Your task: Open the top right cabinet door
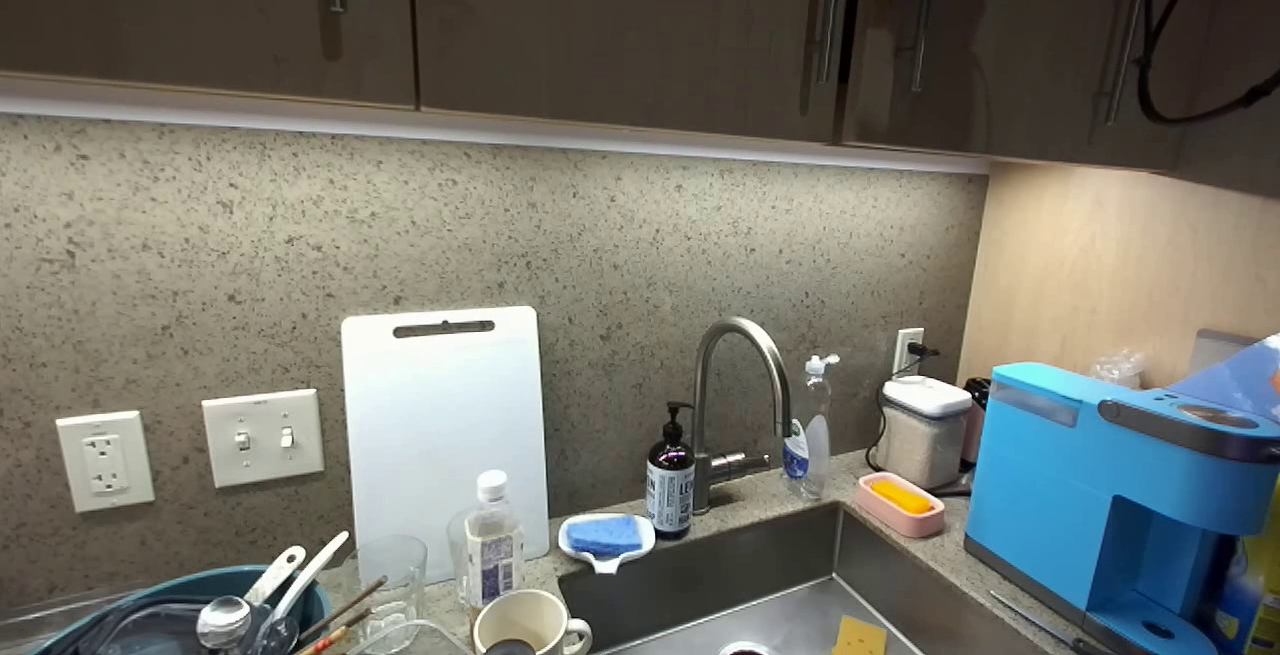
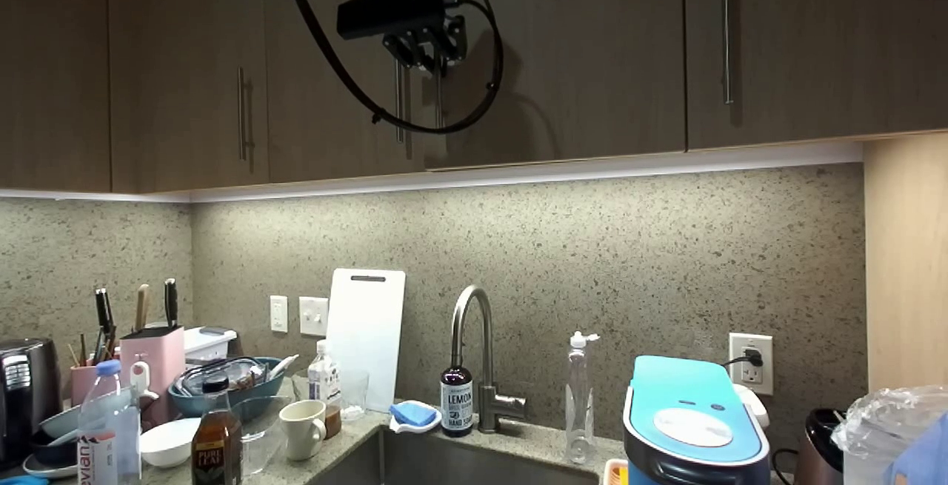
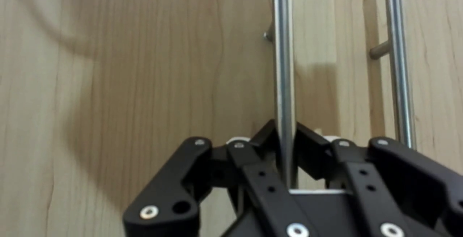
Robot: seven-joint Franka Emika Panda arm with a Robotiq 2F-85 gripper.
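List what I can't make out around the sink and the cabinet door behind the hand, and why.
Cabinet door: top cut off by the upper edge in both exterior views; it hides the inside in every view.
Handle: upper end lost from sight at the hand in every view.
Sink: near side cut off by the lower edge in both exterior views.
White-capped bottle by the mug: print illegibly small in both exterior views.

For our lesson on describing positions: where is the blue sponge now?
In both exterior views, the blue sponge sits on a white dish at the edge of the sink, just left of the soap bottle.
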